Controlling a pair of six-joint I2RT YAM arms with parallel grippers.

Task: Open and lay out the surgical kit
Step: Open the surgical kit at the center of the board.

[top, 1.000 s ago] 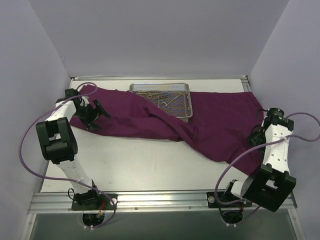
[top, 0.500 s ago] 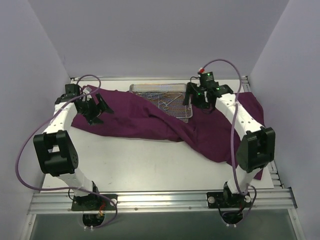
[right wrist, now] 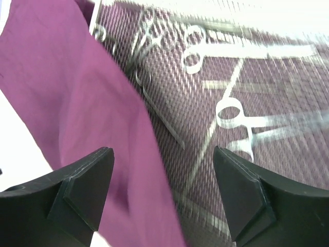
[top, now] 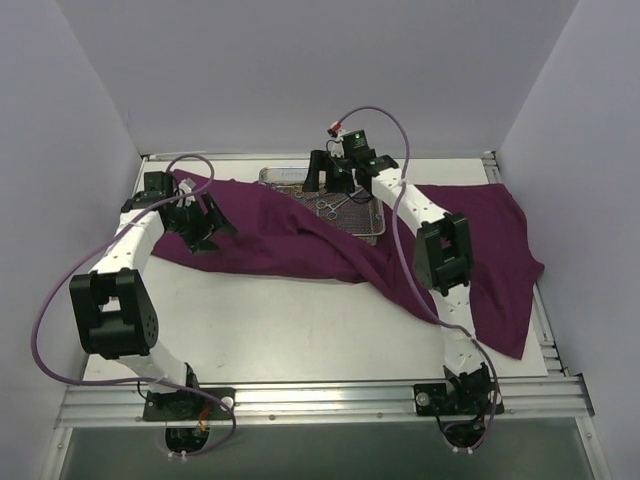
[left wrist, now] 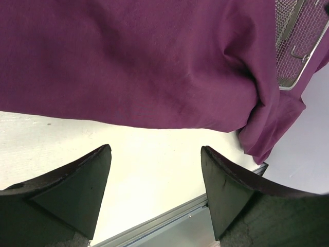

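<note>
Cloth (left wrist: 128, 62) half off tray (top: 372, 226).
Hung right pincer (right wrist: 162, 152) wide over scissors (right wrist: 229, 110), left pincer (left wrist: 155, 150) wide over cloth; needed to pinch the cloth's edge next.

I see the large deep-purple cloth wrap (left wrist: 133, 62) as matt, finely woven fabric; the rectangular silver wire-mesh tray (right wrist: 195, 108) and slim steel ring-handled instruments (right wrist: 267, 121) gleam, polished; the white tabletop (left wrist: 154, 159) looks smooth, matt

White bench (top: 300, 320) bearing the purple cloth wrap (top: 490, 230), spread rumpled across its far half, reaching the right edge.
</note>
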